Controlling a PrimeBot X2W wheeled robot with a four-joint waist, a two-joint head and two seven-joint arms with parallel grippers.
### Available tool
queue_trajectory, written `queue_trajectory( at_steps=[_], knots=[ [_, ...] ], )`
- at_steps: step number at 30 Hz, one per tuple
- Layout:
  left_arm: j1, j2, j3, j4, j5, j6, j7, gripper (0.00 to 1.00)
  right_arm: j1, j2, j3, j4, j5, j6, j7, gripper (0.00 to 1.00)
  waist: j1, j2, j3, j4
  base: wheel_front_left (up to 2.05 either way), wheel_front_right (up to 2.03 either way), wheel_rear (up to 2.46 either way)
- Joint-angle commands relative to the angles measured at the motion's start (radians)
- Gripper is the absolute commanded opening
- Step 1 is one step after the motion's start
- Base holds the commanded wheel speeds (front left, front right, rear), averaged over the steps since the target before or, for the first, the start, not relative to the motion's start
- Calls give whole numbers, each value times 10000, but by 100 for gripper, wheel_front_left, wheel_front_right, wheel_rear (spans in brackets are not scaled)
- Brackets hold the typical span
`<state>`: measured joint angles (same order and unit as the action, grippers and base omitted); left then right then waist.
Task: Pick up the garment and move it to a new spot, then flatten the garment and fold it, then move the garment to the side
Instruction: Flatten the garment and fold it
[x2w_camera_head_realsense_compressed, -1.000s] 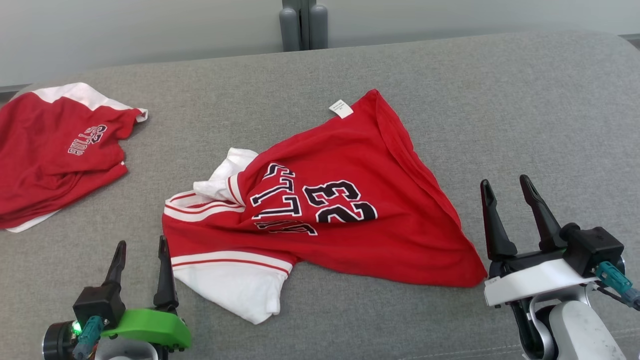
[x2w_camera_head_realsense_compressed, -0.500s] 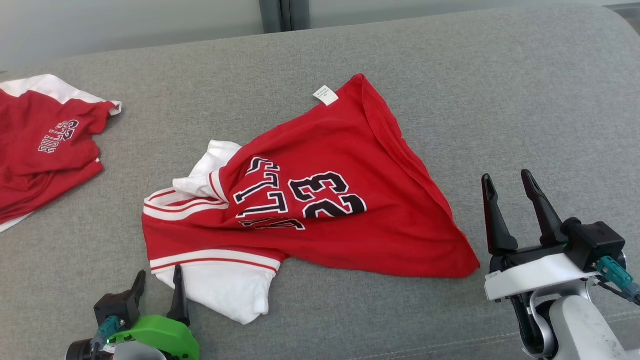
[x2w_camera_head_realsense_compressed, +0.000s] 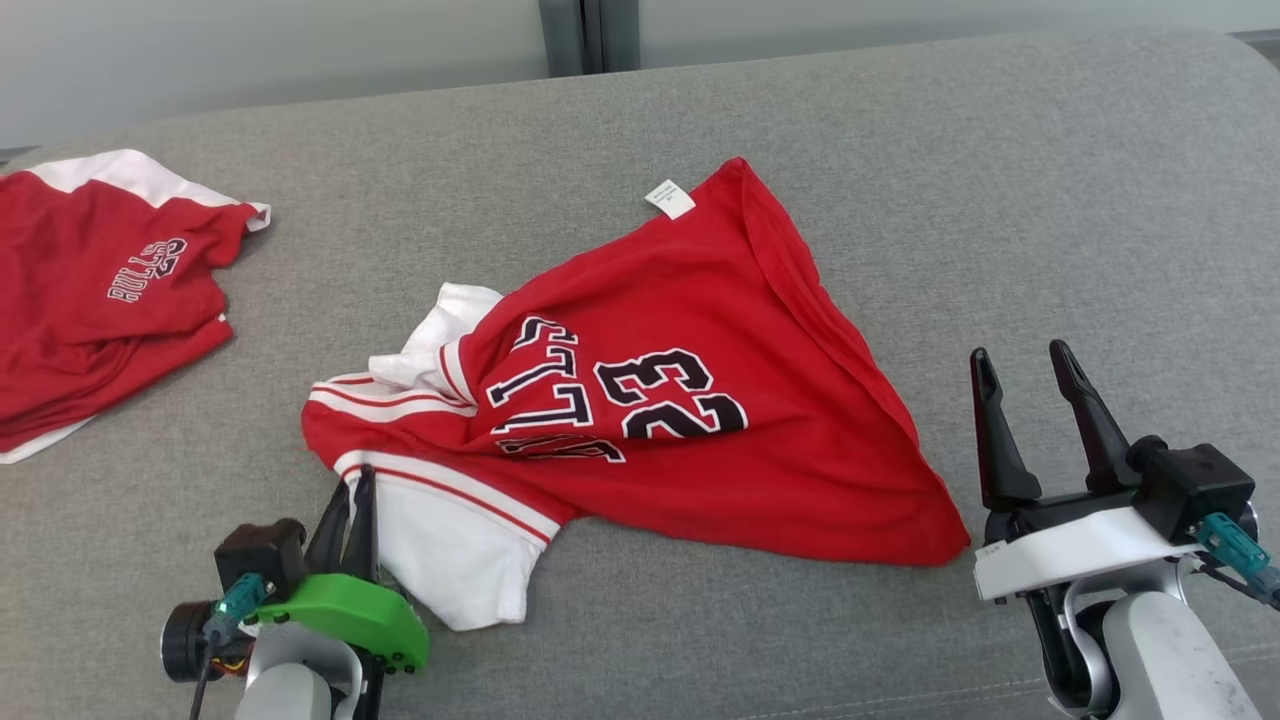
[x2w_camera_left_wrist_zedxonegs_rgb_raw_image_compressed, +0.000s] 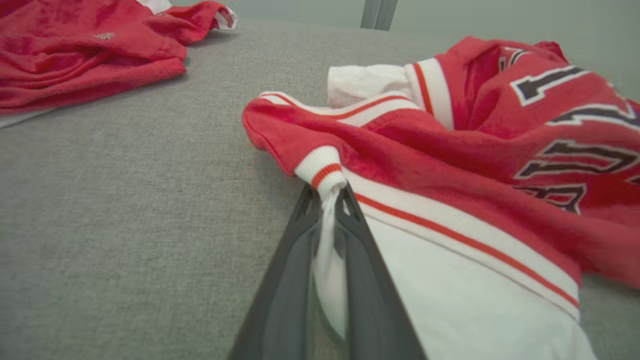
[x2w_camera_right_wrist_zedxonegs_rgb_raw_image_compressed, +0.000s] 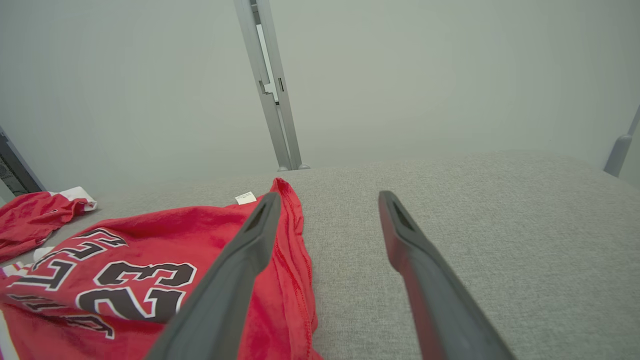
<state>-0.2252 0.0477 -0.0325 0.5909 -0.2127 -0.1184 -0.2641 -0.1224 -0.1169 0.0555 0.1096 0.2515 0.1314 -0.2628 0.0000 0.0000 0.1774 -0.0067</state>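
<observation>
2 red garments on the grey cushion (x2w_camera_head_realsense_compressed: 1000, 200): the jersey (x2w_camera_head_realsense_compressed: 680, 400) lies crumpled mid-surface, the second shirt (x2w_camera_head_realsense_compressed: 90, 300) is far left, well apart. 2 claws. left claw (x2w_camera_head_realsense_compressed: 355, 485) is clamped on the jersey's white sleeve edge; the left wrist view shows the cloth pinched between the fingers, less clear from the head view. right claw (x2w_camera_head_realsense_compressed: 1019, 350) is spread wide, holding nothing, just beside the jersey's right corner. writing: "23" and part-folded letters on the jersey, "bulls" on the second shirt. white tag (x2w_camera_head_realsense_compressed: 669, 198) print is too small to read.
</observation>
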Motion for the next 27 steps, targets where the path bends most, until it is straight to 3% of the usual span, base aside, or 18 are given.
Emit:
queue_trajectory(
  at_steps=[1,10,18,19,20,27],
  knots=[
    [145,53,2,-339,132,51,-3,0,121,13,-20,32,-19,-14,-29,100,0,0,-108,132,0,0,0],
    [732,45,-642,-2144,807,97,-3,0,139,69,132,202,43,-14,-29,100,0,0,-353,478,0,0,0],
    [735,51,-2586,-1519,353,-1,2,0,85,64,293,385,157,-14,-29,100,0,0,-488,199,0,0,0],
    [639,50,-2830,-1388,247,58,1,36,100,74,289,403,165,-14,-29,100,0,0,-499,176,0,0,0],
    [576,50,-2977,-1253,90,90,1,100,107,77,290,416,170,-14,-29,100,0,0,-509,157,0,0,0],
    [316,55,-3130,-1266,-100,558,1,100,199,117,168,472,198,-14,-29,100,0,0,-597,257,0,0,0]
  ],
)
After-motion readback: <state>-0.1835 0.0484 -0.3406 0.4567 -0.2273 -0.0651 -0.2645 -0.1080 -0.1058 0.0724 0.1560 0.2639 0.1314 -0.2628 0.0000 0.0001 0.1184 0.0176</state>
